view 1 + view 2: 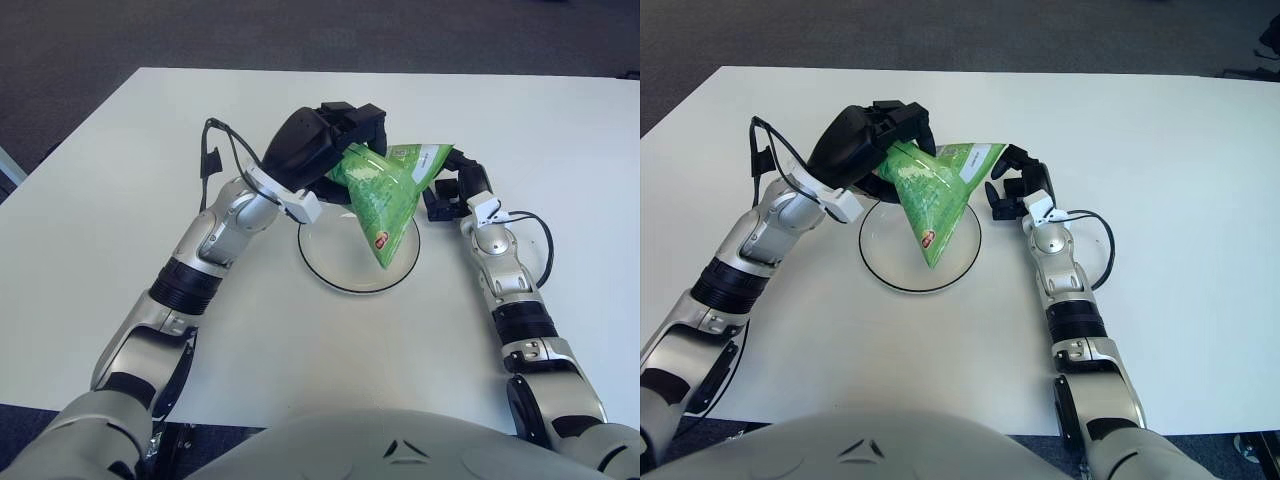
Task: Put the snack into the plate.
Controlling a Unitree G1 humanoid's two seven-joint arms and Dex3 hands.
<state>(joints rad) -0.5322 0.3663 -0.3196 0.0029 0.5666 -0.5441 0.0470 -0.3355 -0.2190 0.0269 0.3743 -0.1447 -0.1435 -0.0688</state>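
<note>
My left hand (335, 140) is shut on a green snack bag (385, 195), holding it by its upper left part above the white plate (330, 268). The bag hangs tilted, its lower corner pointing down over the plate's middle. Whether that corner touches the plate I cannot tell. The bag hides the plate's far rim. My right hand (452, 190) shows just right of the plate, partly behind the bag's right corner, holding nothing.
The white table (560, 130) stretches around the plate. A black cable (212, 160) loops off my left forearm, and another cable (540, 240) curls beside my right wrist. Dark floor (80, 40) lies past the far table edge.
</note>
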